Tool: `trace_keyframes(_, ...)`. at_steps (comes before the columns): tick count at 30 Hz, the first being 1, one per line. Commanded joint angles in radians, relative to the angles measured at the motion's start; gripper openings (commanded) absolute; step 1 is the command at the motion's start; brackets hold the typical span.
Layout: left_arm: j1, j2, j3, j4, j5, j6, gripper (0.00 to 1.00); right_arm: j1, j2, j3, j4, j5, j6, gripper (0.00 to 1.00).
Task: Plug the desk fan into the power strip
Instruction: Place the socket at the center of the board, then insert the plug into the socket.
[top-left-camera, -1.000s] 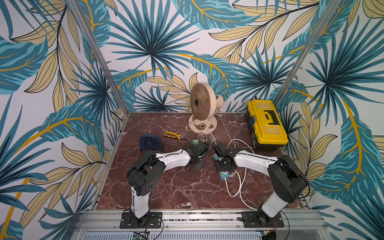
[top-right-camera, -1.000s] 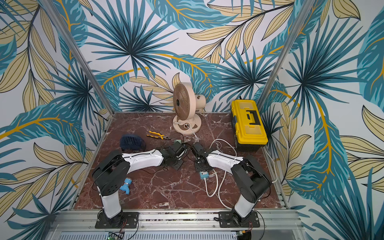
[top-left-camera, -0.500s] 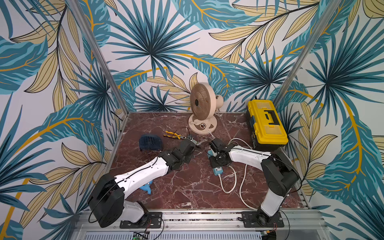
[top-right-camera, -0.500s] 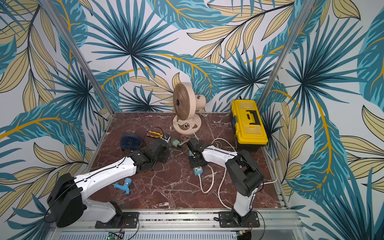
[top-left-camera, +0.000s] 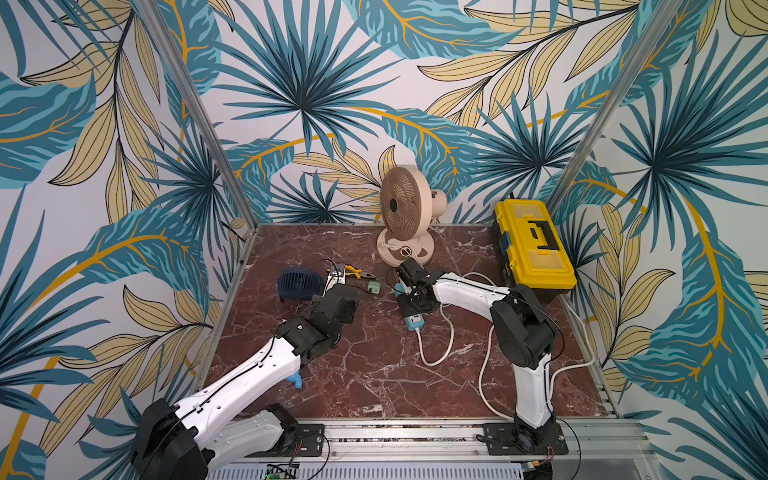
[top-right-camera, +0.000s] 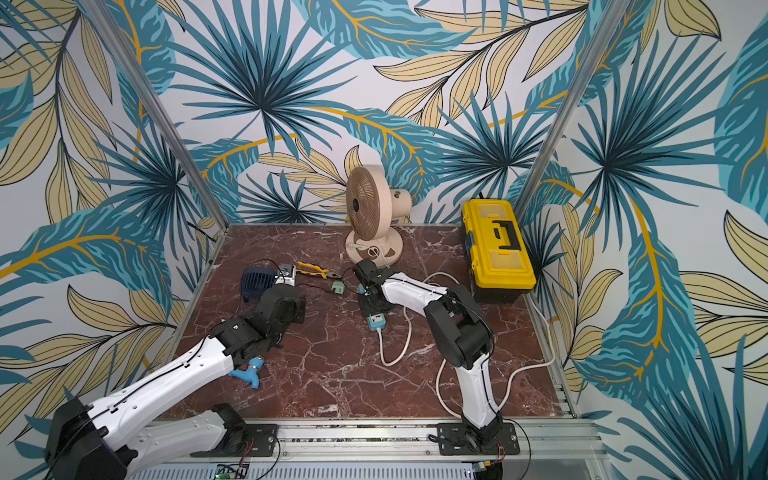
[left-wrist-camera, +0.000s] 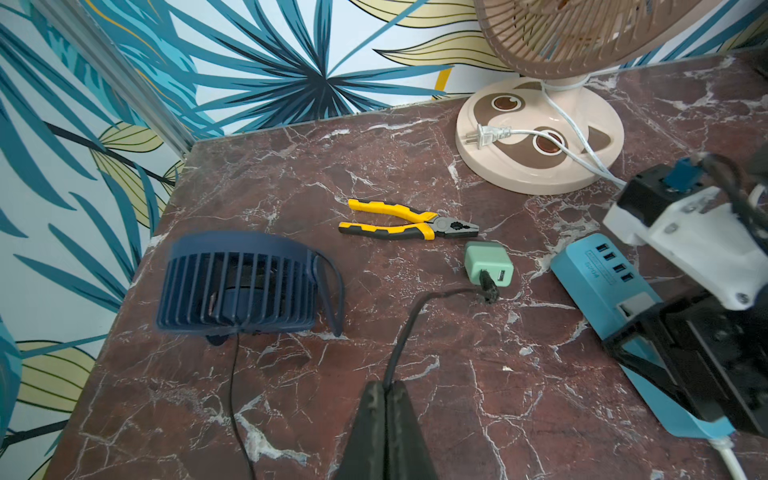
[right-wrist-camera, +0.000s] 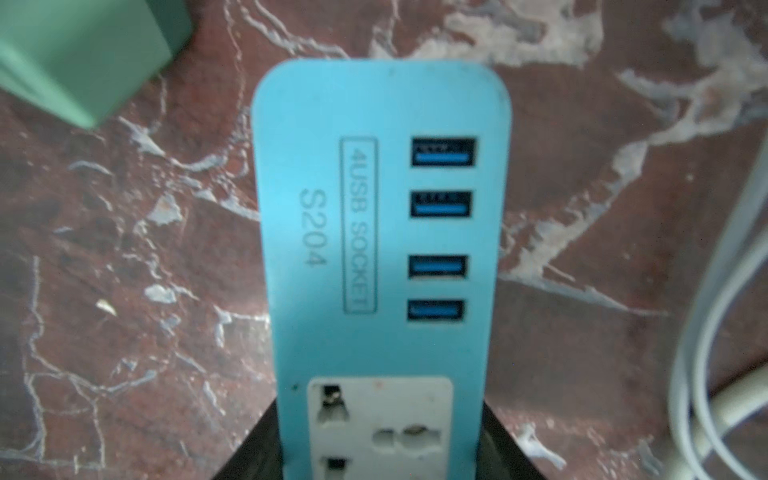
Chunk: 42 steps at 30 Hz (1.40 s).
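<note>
Light blue power strip (right-wrist-camera: 374, 208) with 4 USB ports lies flat in the middle of the bench (top-left-camera: 374, 374), gripped on both sides at a white socket by the right fingers (right-wrist-camera: 253, 453). A green adapter (left-wrist-camera: 486, 262) sits near its port end. The left fingers (left-wrist-camera: 370, 424) are closed on the adapter's black cord (left-wrist-camera: 409, 324).

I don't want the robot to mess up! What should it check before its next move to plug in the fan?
1. Right pincer gripping power strip: ok.
2. White socket empty: ok.
3. Left pincer holding green adapter: not ok, it is shut on the black cord.
4. Black cord plugged into adapter: ok.
5. Which way adapter's prongs face: cannot tell.
</note>
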Motion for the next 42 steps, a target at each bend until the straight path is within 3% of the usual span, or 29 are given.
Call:
trace_keyframes(1,0.003,-0.066,-0.035,0.047,-0.021,-0.019,0.00,0.009,0.037,0.069,-0.039,0.035,-0.041,0.56)
trace_keyframes(5,0.004,-0.116,-0.049,0.067,0.014,-0.016,0.00,0.015,0.024,0.076,-0.030,0.041,-0.059,0.69)
trace_keyframes(12,0.004,-0.184,-0.056,0.089,0.082,-0.021,0.00,0.035,-0.136,-0.036,0.055,0.005,-0.129,0.89)
trace_keyframes(14,0.004,-0.193,-0.051,0.092,0.096,-0.024,0.00,0.040,-0.180,-0.070,0.091,-0.001,-0.158,0.99)
trace_keyframes(22,0.004,-0.209,0.013,0.088,0.194,-0.069,0.00,0.060,-0.313,-0.220,0.288,-0.003,-0.209,0.99)
trace_keyframes(26,0.004,-0.195,0.054,0.061,0.222,-0.088,0.00,0.066,-0.352,-0.320,0.451,-0.075,-0.231,0.99)
trace_keyframes(35,0.004,-0.199,0.096,0.040,0.312,-0.124,0.00,0.079,-0.368,-0.380,0.513,-0.197,-0.264,1.00)
trace_keyframes(37,0.002,-0.196,0.102,0.042,0.333,-0.127,0.00,0.077,-0.364,-0.364,0.490,-0.248,-0.290,0.99)
trace_keyframes(42,0.003,-0.182,0.119,0.045,0.385,-0.128,0.00,0.072,-0.334,-0.350,0.454,-0.449,-0.401,0.87)
